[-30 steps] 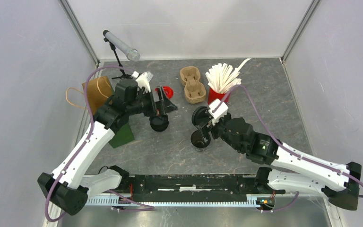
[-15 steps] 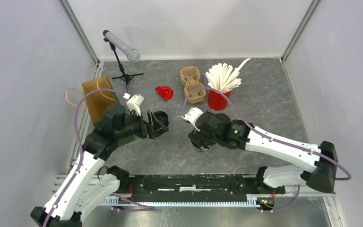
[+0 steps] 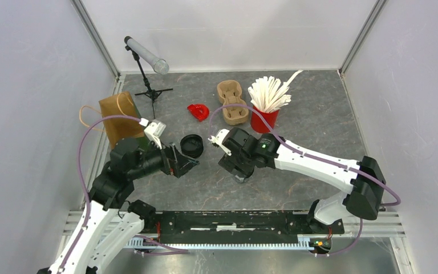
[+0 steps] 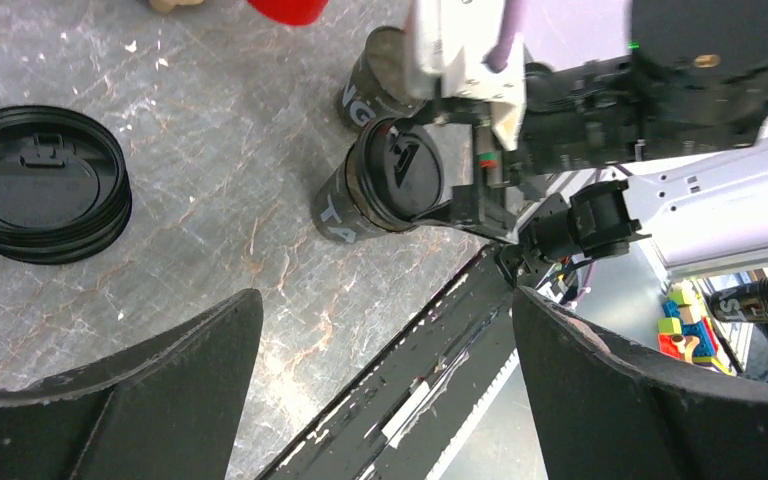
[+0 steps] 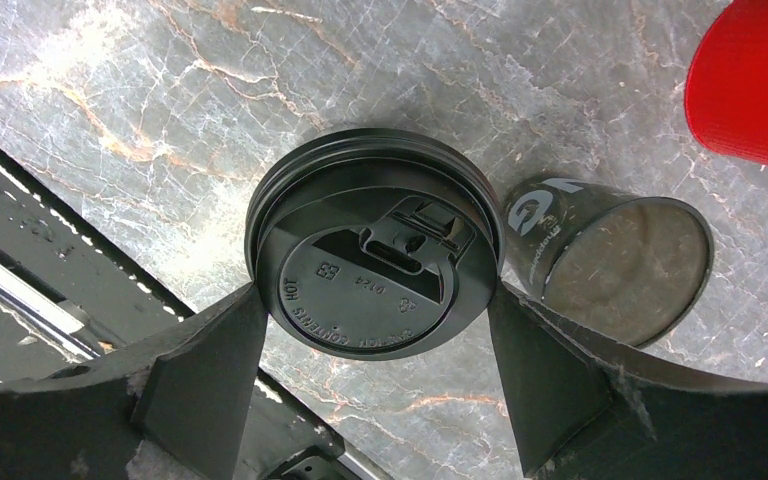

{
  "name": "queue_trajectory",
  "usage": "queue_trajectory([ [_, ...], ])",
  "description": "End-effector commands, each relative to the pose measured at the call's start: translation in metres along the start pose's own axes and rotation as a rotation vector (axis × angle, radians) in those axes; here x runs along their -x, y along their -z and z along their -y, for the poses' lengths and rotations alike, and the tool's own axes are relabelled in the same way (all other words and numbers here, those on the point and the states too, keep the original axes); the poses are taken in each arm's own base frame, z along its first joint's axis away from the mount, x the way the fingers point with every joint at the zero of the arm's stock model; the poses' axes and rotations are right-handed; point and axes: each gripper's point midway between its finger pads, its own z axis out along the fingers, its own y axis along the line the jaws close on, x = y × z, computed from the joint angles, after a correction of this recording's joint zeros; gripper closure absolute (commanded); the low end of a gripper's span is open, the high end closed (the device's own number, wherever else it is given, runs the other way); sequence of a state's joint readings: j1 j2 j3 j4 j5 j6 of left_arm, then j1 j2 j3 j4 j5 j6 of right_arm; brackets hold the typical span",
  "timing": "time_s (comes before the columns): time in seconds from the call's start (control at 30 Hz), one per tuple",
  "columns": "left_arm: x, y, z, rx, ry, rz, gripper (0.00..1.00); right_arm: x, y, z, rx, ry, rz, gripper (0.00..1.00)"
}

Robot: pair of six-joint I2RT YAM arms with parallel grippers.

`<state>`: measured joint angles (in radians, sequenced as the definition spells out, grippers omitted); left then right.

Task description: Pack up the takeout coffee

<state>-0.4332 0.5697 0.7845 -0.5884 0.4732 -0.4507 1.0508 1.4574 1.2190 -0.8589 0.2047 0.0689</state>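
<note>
A black coffee cup with a black lid point(image 5: 375, 270) stands on the grey table, also seen in the left wrist view point(image 4: 385, 185). My right gripper point(image 5: 375, 300) comes down over it from above point(image 3: 236, 165), with a finger against each side of the lid rim. A second black cup point(image 5: 620, 265), without a lid, stands right beside it. My left gripper point(image 4: 380, 300) hangs open and empty above the table point(image 3: 185, 162), left of the cups. A stack of black lids point(image 4: 45, 195) lies just beyond it point(image 3: 192, 144). The pulp cup carrier point(image 3: 232, 103) and brown paper bag point(image 3: 120, 114) sit farther back.
A red cup point(image 3: 265, 120) full of white sticks point(image 3: 269, 91) stands behind the right arm. A small red object point(image 3: 198, 111) lies near the carrier. A tube on a small black tripod point(image 3: 145, 54) stands at the back left. The black base rail point(image 3: 234, 220) runs along the near edge.
My left arm has pulled back toward the near left, away from the lid stack. My right gripper has come down over the cups and now straddles the lidded one.
</note>
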Motion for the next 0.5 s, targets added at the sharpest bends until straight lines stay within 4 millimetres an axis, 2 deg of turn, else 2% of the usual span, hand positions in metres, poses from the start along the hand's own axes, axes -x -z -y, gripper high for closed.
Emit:
queue_trajectory([
  [0.0, 0.014, 0.006, 0.003, -0.009, -0.081, 0.082, 0.0, 0.007, 0.006, -0.003, 0.037, 0.019, -0.012, 0.15],
  [0.23, 0.011, 0.004, 0.002, -0.01, -0.072, 0.062, 0.0, 0.003, 0.003, 0.002, 0.038, 0.027, -0.054, 0.15],
  [0.47, 0.011, 0.003, 0.002, -0.01, -0.073, 0.063, 0.0, -0.009, -0.01, 0.0, 0.062, 0.032, -0.083, 0.14],
])
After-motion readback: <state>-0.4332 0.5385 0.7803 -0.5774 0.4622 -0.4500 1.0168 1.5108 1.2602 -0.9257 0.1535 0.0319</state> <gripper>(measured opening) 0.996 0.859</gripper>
